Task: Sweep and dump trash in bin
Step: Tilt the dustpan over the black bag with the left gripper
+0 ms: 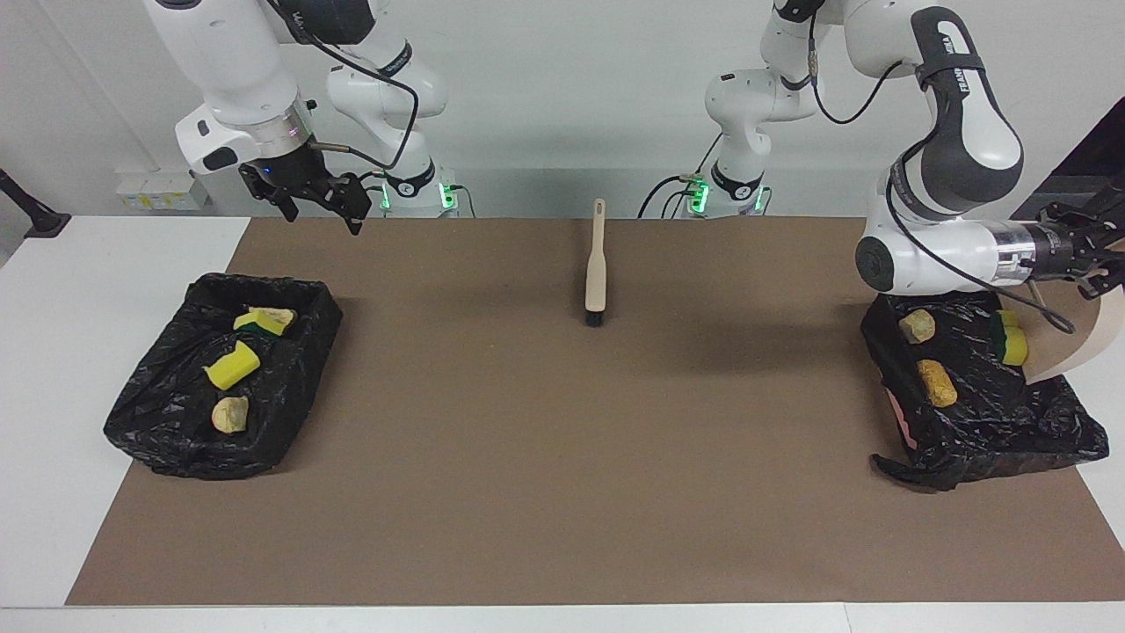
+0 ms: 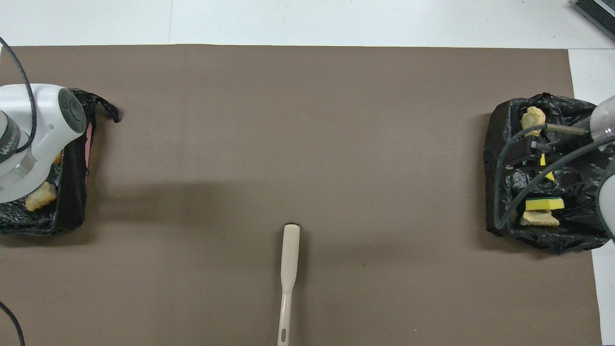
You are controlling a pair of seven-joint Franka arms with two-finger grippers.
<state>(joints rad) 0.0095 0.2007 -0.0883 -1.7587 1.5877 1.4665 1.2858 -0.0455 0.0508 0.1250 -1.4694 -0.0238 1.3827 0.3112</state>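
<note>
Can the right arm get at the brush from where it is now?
Probably yes: the right claw hangs open and empty, and the brush lies alone on the mat with nothing between them.

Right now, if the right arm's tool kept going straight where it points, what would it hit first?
Probably the black-lined bin beneath it, maybe the yellow sponge chunk inside: the right tool points down, and from overhead it sits over that bin.

Facing and overhead – shared table (image 1: 53,352)
</note>
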